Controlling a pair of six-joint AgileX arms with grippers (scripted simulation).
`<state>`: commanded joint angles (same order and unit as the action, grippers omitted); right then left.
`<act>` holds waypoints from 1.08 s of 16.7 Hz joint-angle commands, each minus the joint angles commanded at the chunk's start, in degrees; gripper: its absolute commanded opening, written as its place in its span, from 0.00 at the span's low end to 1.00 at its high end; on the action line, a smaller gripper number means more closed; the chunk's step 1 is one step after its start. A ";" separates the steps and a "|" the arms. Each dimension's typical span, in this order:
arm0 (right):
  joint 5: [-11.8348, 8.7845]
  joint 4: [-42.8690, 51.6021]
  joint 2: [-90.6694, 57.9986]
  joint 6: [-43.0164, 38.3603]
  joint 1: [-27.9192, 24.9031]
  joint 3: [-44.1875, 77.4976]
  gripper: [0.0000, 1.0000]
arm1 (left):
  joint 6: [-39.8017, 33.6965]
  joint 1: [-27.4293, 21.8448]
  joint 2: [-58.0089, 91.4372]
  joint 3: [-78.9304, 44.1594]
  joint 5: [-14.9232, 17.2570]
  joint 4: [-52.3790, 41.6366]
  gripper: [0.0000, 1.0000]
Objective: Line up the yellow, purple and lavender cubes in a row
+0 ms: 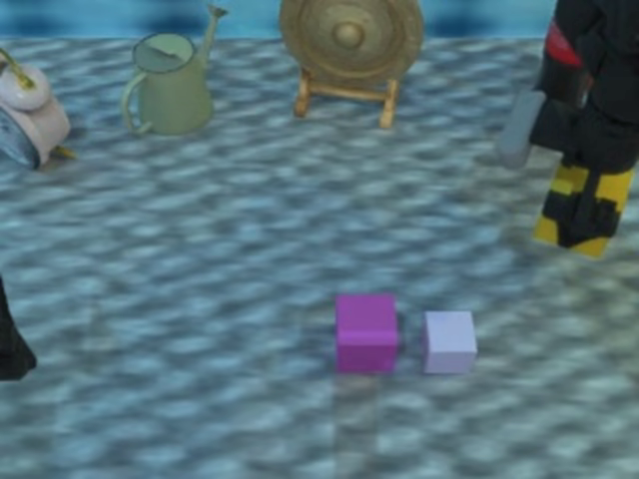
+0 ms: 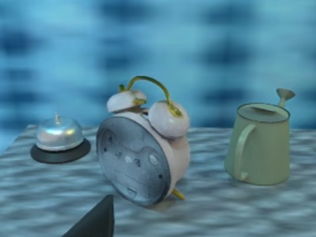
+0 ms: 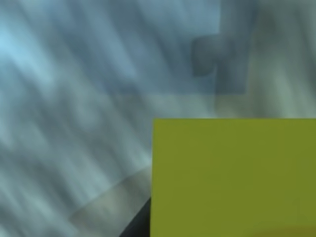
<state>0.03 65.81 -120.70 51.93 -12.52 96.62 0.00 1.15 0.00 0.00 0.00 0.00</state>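
Clearly the yellow cube is the piece in hand: the right gripper is holding it at the right side of the table, its dark fingers closed across the cube's faces in the top view, while the right wrist view is filling up with that yellow face. The purple cube and the lavender cube are already sitting side by side toward the near edge, close together but apart, purple on the left. By the look of it the row is two thirds made, and the yellow one is the last to go in. The next move seems to be calling for carrying it nearer and setting it down in line with the other two, either just right of the lavender cube or out at the left of the purple one (the right-hand spot looks the shorter trip), square to them and without nudging either. Nothing is standing in that path; the watering can, the gong on its wooden stand, the alarm clock and the desk bell are all keeping to the far side. At the left edge the left gripper is sitting parked, and whether its fingers are open cannot be told.
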 joint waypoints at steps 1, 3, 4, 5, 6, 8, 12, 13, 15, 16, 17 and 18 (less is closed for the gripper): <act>0.00 0.00 0.00 0.00 0.00 0.00 0.00 | 0.00 0.00 0.00 0.00 0.00 0.00 1.00; -0.01 -0.14 -0.22 -0.10 0.29 -0.13 0.00 | 0.00 0.00 0.00 0.00 0.00 0.00 1.00; -0.01 -0.08 -0.29 -0.11 0.22 -0.04 0.00 | 0.00 0.00 0.00 0.00 0.00 0.00 1.00; -0.01 0.31 -0.75 -0.24 -0.28 0.61 0.00 | 0.00 0.00 0.00 0.00 0.00 0.00 1.00; 0.00 1.04 -1.61 -0.48 -1.19 1.83 0.00 | 0.00 0.00 0.00 0.00 0.00 0.00 1.00; 0.02 3.46 -4.44 -1.38 -4.10 6.14 0.00 | 0.00 0.00 0.00 0.00 0.00 0.00 1.00; 0.09 11.00 -13.05 -4.53 -12.85 21.65 0.00 | 0.00 0.00 0.00 0.00 0.00 0.00 1.00; 0.10 13.22 -15.53 -5.51 -15.42 26.55 0.00 | 0.00 0.00 0.00 0.00 0.00 0.00 1.00; 0.08 17.78 -20.55 -7.60 -20.80 36.73 0.00 | 0.00 0.00 0.00 0.00 0.00 0.00 1.00; 0.07 20.01 -22.97 -8.69 -23.52 41.73 0.00 | 0.00 0.00 0.00 0.00 0.00 0.00 1.00; 0.07 22.17 -25.28 -9.78 -26.21 46.54 0.00 | 0.00 0.00 0.00 0.00 0.00 0.00 1.00; 0.07 24.20 -27.45 -10.85 -28.81 51.04 0.00 | 0.00 0.00 0.00 0.00 0.00 0.00 1.00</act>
<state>0.10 90.02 -148.14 41.08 -41.33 147.65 0.00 1.15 0.00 0.00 0.00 0.00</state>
